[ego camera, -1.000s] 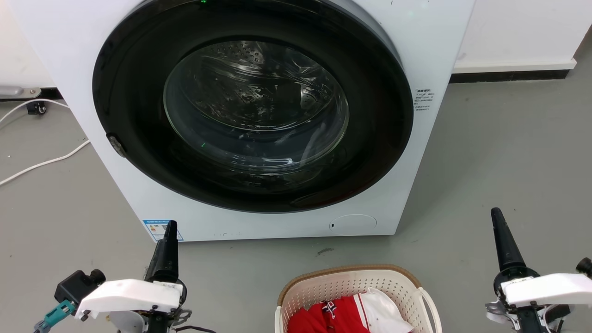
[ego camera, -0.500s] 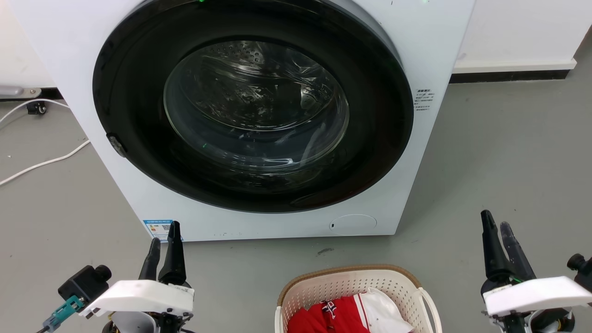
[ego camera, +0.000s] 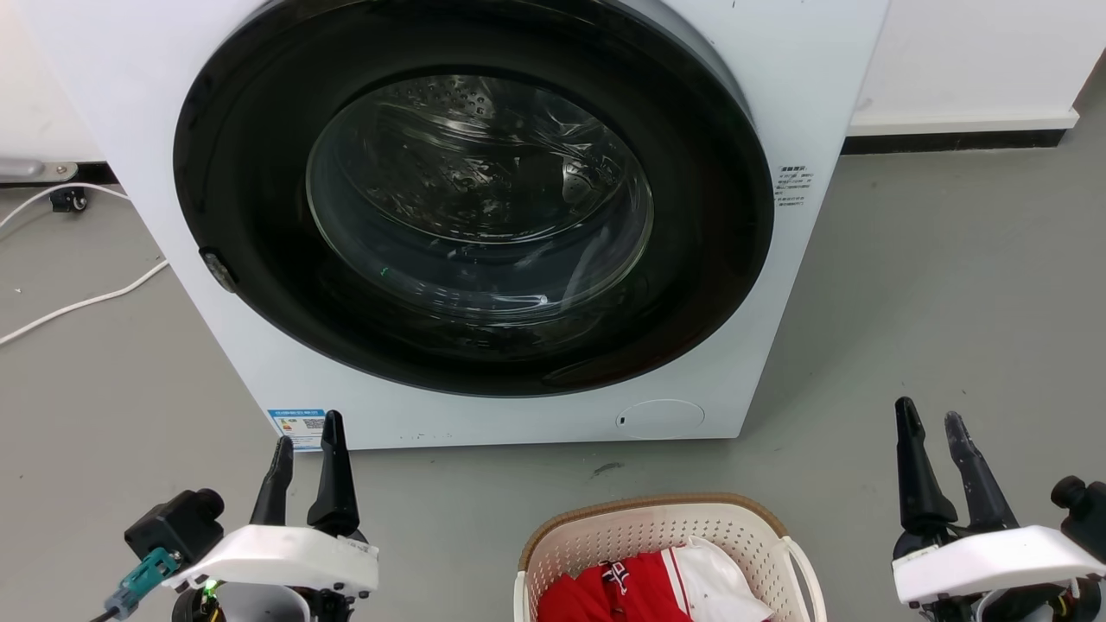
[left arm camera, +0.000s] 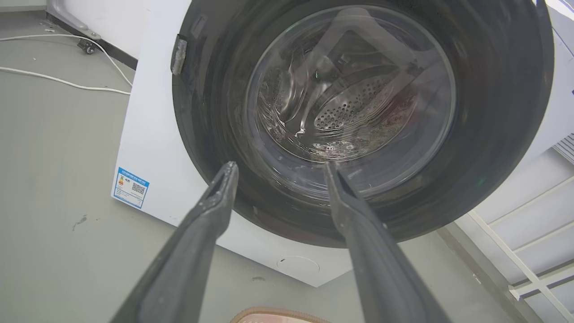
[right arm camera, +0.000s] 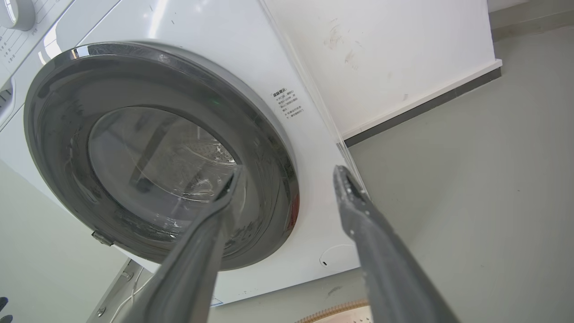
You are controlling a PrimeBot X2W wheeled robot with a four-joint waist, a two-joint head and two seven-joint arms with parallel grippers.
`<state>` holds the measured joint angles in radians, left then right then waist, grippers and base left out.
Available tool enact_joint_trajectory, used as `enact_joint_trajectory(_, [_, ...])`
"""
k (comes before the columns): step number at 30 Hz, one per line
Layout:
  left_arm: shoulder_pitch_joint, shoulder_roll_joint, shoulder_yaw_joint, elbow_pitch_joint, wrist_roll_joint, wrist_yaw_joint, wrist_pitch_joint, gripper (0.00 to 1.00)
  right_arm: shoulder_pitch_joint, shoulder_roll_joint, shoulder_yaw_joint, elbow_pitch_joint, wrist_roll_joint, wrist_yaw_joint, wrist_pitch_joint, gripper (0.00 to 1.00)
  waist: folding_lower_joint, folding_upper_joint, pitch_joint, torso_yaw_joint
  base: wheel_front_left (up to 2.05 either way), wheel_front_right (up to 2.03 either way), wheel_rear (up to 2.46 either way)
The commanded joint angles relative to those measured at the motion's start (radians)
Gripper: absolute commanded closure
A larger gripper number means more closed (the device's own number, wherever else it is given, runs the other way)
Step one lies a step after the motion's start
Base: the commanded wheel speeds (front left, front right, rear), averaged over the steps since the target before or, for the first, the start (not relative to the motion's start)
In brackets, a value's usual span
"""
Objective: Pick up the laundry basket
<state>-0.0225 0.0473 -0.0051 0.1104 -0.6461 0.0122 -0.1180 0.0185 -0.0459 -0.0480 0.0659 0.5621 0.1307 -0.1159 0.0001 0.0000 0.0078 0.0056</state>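
Observation:
The laundry basket [ego camera: 605,529], cream-white perforated plastic with a brown rim and a white loop handle, sits on the floor at the bottom centre of the head view, holding red and white clothes. Its rim also peeks in as a brown strip of the laundry basket [left arm camera: 278,315] in the left wrist view and as the laundry basket [right arm camera: 336,312] in the right wrist view. My left gripper [ego camera: 307,430] stands open at the lower left, well left of the basket. At the lower right my right gripper [ego camera: 929,415] is open too, to the right of it. Both hold nothing.
A white front-loading washer [ego camera: 778,78] with a dark round door, shut, stands just beyond the basket. White cables [ego camera: 82,302] lie on the grey floor at the left. A white wall with a dark skirting [ego camera: 950,138] runs at the back right.
Both grippers stayed open and turned over the last second. The left one shifted slightly right, the right one slightly left. The basket has not moved.

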Motion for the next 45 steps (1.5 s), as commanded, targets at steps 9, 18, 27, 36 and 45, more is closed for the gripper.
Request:
enact_joint_trajectory(9, [0.013,0.004,-0.016,-0.017,0.123,0.014,-0.029,0.00,0.013,-0.004,0.004,-0.030,-0.124,0.000,-0.031,0.00,0.0000,0.0000,0.001,0.001,0.00,0.00,0.00])
enact_joint_trajectory(18, [0.024,0.004,-0.028,-0.019,0.220,0.023,-0.052,0.00,0.026,-0.005,0.007,-0.041,-0.231,0.000,-0.055,0.00,0.0000,0.0000,0.001,0.003,0.00,0.00,0.00])
enact_joint_trajectory(27, [0.034,0.004,-0.036,-0.008,0.305,0.030,-0.073,0.00,0.040,-0.005,0.006,-0.032,-0.319,0.000,-0.075,0.00,0.0000,0.0000,0.001,0.004,0.00,0.00,0.00])
enact_joint_trajectory(36, [0.042,0.004,-0.044,-0.003,0.371,0.029,-0.092,0.00,0.051,-0.006,0.002,-0.026,-0.372,0.000,-0.095,0.00,0.0000,0.0000,-0.001,0.006,0.00,0.00,0.00])
enact_joint_trajectory(45, [0.052,0.004,-0.050,0.004,0.440,0.035,-0.113,0.00,0.064,-0.006,0.013,-0.034,-0.415,0.000,-0.114,0.00,0.0000,0.0000,-0.001,0.008,0.00,0.00,0.00])
